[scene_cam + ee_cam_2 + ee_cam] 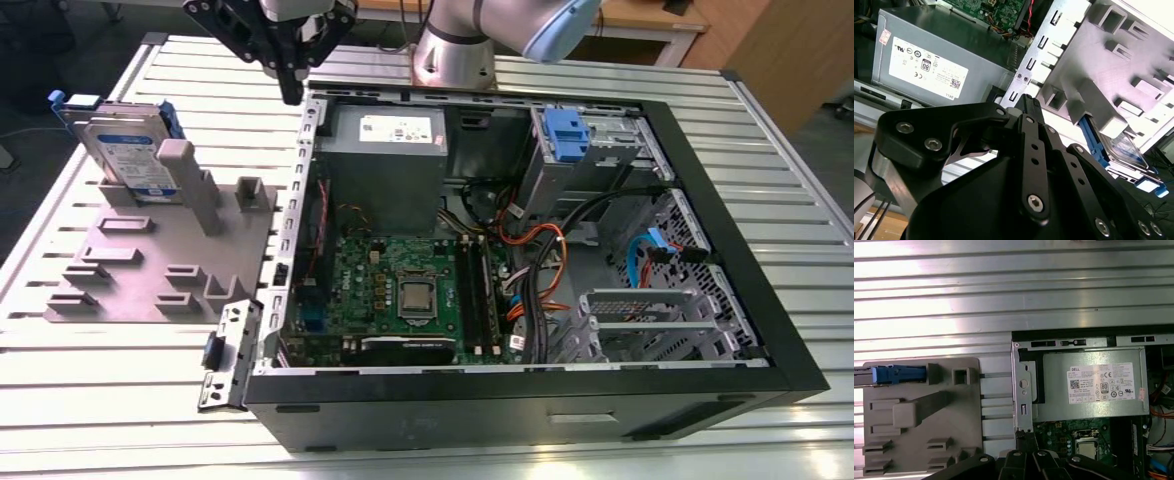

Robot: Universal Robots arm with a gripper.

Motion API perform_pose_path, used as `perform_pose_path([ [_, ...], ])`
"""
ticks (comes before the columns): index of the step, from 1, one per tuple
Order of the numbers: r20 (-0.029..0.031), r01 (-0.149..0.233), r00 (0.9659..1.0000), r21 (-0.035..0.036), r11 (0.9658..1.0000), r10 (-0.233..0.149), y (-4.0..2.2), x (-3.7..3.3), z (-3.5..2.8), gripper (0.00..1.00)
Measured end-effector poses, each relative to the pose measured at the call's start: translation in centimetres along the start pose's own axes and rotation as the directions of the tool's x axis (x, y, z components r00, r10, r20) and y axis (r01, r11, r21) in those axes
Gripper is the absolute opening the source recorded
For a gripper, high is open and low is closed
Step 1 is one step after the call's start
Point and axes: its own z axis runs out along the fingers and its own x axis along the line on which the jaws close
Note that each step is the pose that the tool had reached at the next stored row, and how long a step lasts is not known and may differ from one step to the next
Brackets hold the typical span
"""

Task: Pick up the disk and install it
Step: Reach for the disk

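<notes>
Jaws near white-stickered power supply [1091, 385]

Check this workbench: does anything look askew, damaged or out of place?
Nothing stands out. The disk stands on edge in its grey holder beside the open case; nothing looks spilled or broken.

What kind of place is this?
Probably a robot lab or workshop. A silver robot arm stands beside an open black computer case on a ribbed silver metal table, with a silver-grey hard drive in a blue carrier upright in a grey plastic stand.
</notes>
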Motion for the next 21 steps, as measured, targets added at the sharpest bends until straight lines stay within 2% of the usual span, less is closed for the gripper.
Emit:
perform_pose_path([
  [4,0.0,0.0,1.0,0.0,1.0,0.0,0.05,0.22,0.0,0.11],
  [9,0.0001,0.0,1.0,-0.0002,1.0,0.0,0.02,0.88,0.01,0.11],
  [21,0.0,0.0,1.0,0.0,1.0,0.0,0.0,0.99,-0.01,0.11],
])
